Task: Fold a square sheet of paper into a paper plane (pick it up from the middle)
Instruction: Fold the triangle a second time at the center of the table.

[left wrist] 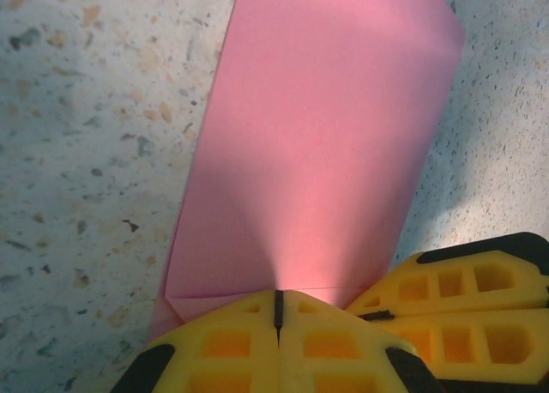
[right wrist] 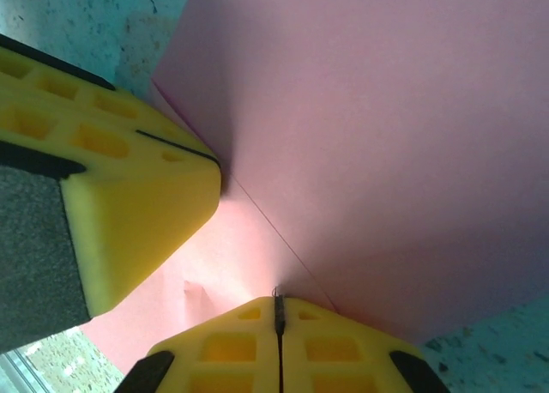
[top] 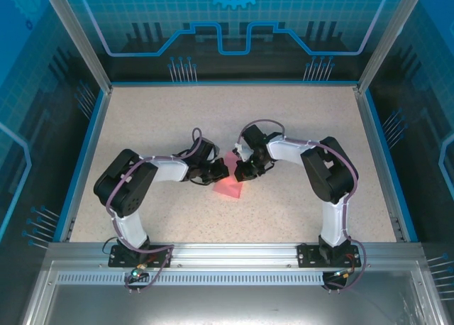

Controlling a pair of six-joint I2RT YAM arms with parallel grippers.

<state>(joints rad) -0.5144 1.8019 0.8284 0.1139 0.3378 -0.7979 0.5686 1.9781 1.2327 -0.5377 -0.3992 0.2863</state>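
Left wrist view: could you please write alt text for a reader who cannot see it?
A folded pink paper lies on a speckled table, running away from the camera. The left tool is shut on its near edge at bottom centre, with the right tool beside it at bottom right.

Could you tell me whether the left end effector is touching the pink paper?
Touching. The left wrist view shows the left end effector, shut, pinching the near edge of the thin pink-red paper sheet.
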